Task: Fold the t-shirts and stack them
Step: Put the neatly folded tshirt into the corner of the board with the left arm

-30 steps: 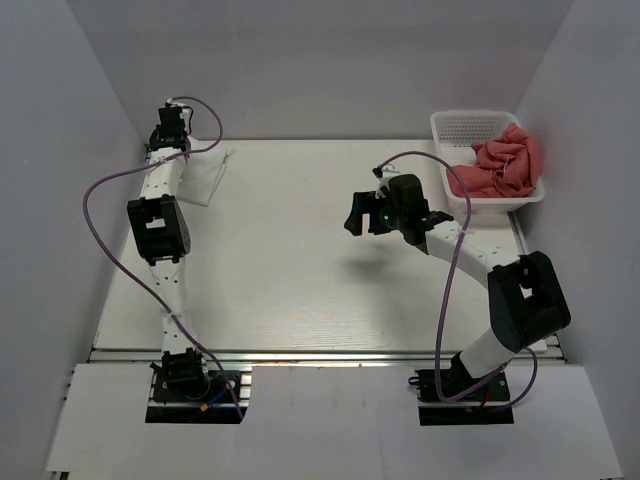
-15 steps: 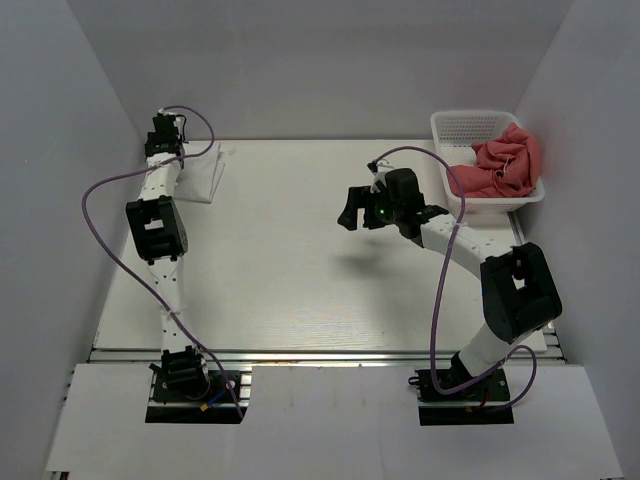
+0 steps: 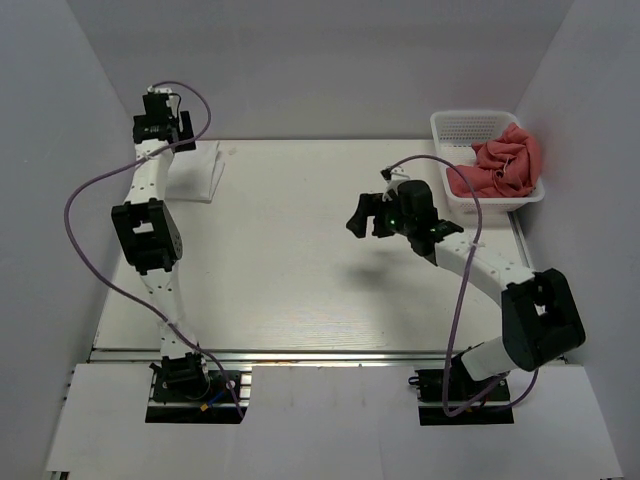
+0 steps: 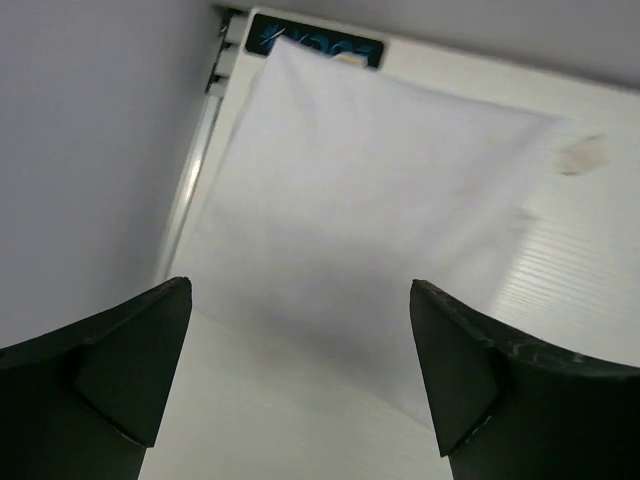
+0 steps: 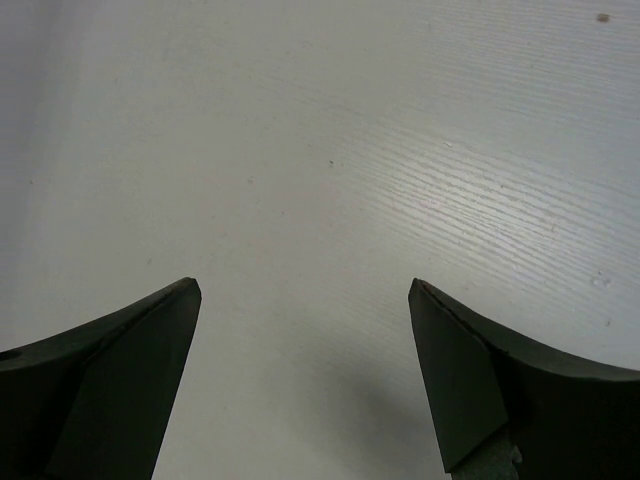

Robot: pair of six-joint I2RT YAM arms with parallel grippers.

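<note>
One folded plain white cloth t-shirt (image 4: 370, 200) at 10 o'clock; left gripper (image 4: 300, 300) above it, right gripper (image 5: 305, 290) at centre, both wide, empty. Next likely: crumpled coral-pink t-shirts (image 3: 505, 160) in white lattice basket (image 3: 465, 125), 2 o'clock.

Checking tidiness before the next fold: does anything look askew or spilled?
The coral-pink t-shirts sit crumpled in the white basket, bulging over its right rim. The folded white t-shirt lies flat in the far-left corner.
</note>
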